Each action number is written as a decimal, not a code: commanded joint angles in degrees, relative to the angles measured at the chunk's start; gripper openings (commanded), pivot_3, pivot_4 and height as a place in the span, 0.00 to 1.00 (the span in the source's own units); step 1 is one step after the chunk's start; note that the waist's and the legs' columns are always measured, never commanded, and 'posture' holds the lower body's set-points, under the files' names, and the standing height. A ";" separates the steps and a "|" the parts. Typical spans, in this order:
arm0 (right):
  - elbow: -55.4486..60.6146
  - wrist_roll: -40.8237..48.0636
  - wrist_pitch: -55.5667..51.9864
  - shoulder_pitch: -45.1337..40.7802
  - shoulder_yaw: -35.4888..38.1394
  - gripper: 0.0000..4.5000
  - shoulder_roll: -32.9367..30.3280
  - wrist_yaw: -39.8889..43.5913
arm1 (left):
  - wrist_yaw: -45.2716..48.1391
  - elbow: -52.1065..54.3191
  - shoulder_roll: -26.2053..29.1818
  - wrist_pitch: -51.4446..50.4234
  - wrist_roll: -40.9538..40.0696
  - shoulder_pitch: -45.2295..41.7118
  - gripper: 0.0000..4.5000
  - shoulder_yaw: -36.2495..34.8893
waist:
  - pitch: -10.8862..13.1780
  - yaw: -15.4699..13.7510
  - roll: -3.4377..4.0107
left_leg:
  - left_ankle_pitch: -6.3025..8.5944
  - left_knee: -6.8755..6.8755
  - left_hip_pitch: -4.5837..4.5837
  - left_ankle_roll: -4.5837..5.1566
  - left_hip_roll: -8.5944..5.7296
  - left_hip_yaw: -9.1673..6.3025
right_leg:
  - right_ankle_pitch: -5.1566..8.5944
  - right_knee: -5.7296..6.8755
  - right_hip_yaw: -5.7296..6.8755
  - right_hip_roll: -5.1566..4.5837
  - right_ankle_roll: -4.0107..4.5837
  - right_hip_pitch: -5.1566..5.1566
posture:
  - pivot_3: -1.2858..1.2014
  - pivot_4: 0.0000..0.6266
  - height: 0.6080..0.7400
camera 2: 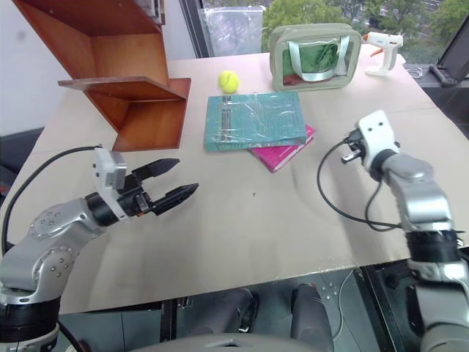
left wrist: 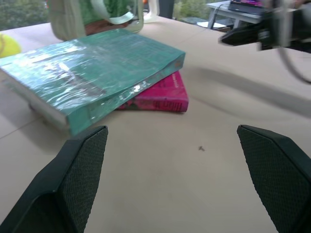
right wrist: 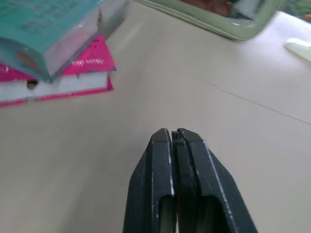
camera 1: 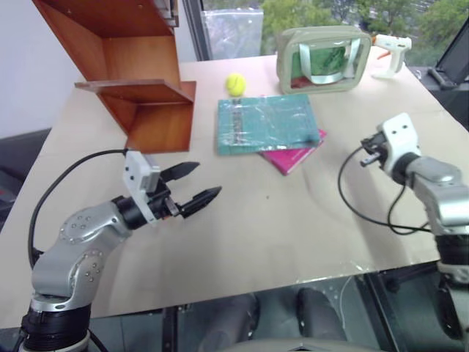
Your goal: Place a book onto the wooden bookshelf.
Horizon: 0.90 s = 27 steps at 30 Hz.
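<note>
The book (camera 1: 265,123) is glossy teal-green, lying on a magenta-pink book (camera 1: 294,155). The wooden bookshelf (camera 1: 132,66), upper left, is reddish-brown; the ball (camera 1: 235,83) is yellow.

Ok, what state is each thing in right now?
Teal-green glossy book: flat on the table, lying on the pink book, not gripped.
Magenta-pink book: flat, partly covered.
Reddish-brown wooden bookshelf: lower shelf bare, something on the upper one.
Pale green clear-sided pouch: upright, closed.
Left gripper: open, holding nothing.
Right gripper: shut, holding nothing.

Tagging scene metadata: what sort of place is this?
Probably an office or lab set up for robot tests. A plain board tabletop stands by a large window with trees outside, holding mixed props: a wooden bookshelf, a book, a tennis ball and a glue gun.
</note>
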<state>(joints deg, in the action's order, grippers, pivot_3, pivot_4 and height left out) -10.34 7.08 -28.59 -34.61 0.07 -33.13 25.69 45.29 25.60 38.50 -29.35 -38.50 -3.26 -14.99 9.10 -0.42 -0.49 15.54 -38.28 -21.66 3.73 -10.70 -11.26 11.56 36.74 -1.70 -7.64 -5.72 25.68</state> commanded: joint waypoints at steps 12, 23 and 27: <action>-26.17 -3.29 23.58 -14.07 -3.69 0.01 10.50 9.28 | -5.99 6.73 -1.22 0.35 -0.80 4.18 1.00 -2.76 | 0.01 0.23 0.02 | 0.01 0.06 -0.03 -0.02 0.00 -0.11 | -0.05 -0.08 0.07 0.04 0.09 0.00 | 0.52 0.24 1.00; -6.94 0.05 18.33 -3.82 -5.07 0.01 14.16 14.40 | -6.28 4.23 -2.44 1.43 -0.12 4.33 1.00 -2.43 | 0.00 1.31 0.06 | 0.03 0.04 0.02 -0.05 0.04 -0.08 | -0.08 0.01 0.02 0.11 0.11 0.02 | 0.52 0.24 1.00; -1.45 -0.06 15.57 -0.37 -3.51 0.01 13.15 12.02 | -7.78 2.80 -3.58 0.50 0.14 3.50 1.00 -0.94 | -0.01 1.09 0.07 | 0.05 0.04 0.05 -0.08 0.10 -0.09 | -0.09 0.02 0.02 0.20 0.13 0.01 | 0.52 0.24 1.00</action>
<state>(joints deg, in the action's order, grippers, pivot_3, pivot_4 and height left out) -16.67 5.96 -11.34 -36.39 -5.40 -19.00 38.50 38.41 28.24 35.54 -29.14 -38.31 0.83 -15.67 9.09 0.67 -0.43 15.59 -38.25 -21.62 3.63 -10.59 -11.35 11.47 36.76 -1.68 -7.42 -5.59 25.69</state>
